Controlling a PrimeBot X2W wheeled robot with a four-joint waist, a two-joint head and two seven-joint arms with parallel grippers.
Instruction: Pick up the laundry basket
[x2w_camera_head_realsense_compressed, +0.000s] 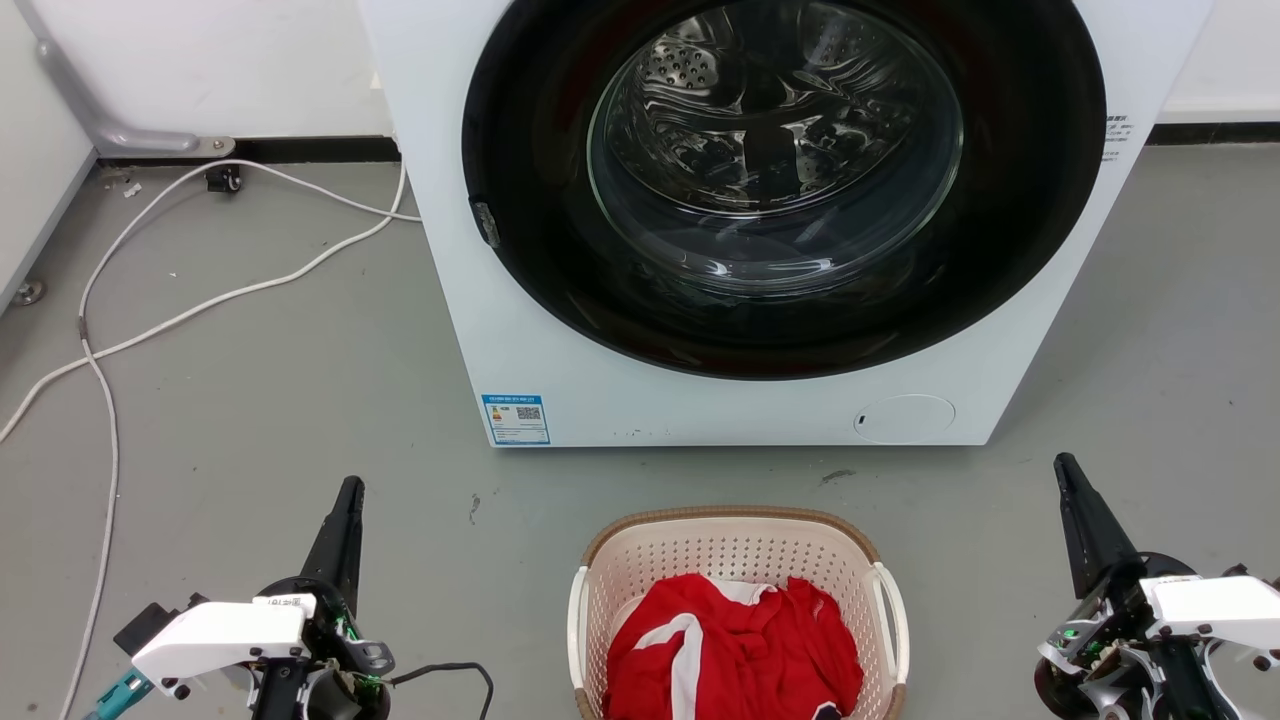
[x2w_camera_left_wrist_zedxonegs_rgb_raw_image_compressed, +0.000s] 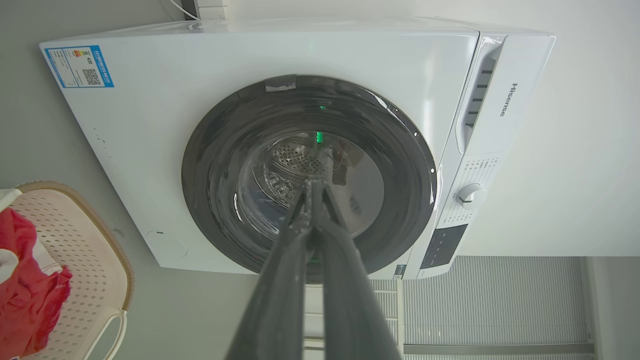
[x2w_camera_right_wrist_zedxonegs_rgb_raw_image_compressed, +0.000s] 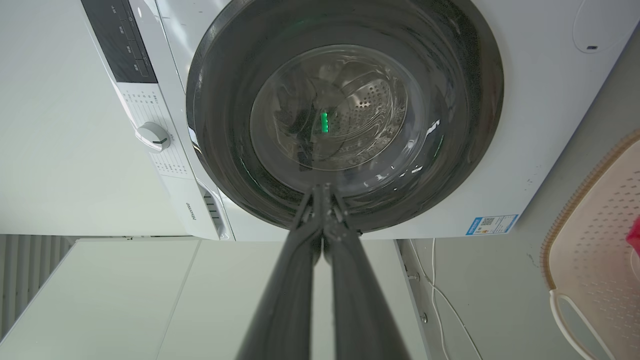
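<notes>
The laundry basket (x2w_camera_head_realsense_compressed: 640, 560), cream with perforated walls, a brown woven-look rim and white side handles, stands on the floor at the bottom centre of the head view, holding a red and white garment (x2w_camera_head_realsense_compressed: 735, 650). The left wrist view has the laundry basket (x2w_camera_left_wrist_zedxonegs_rgb_raw_image_compressed: 90, 260) at its left edge, and the right wrist view has the laundry basket (x2w_camera_right_wrist_zedxonegs_rgb_raw_image_compressed: 595, 240) at its right edge. My left gripper (x2w_camera_head_realsense_compressed: 350, 487) hangs to the basket's left, shut and empty. My right gripper (x2w_camera_head_realsense_compressed: 1063, 463) hangs to its right, also shut and empty. Both are well apart from the handles.
A white front-loading washing machine (x2w_camera_head_realsense_compressed: 560, 360) with a closed dark round door stands just behind the basket. White cables (x2w_camera_head_realsense_compressed: 200, 305) trail over the grey floor at the left. A black cable (x2w_camera_head_realsense_compressed: 450, 670) loops by my left wrist.
</notes>
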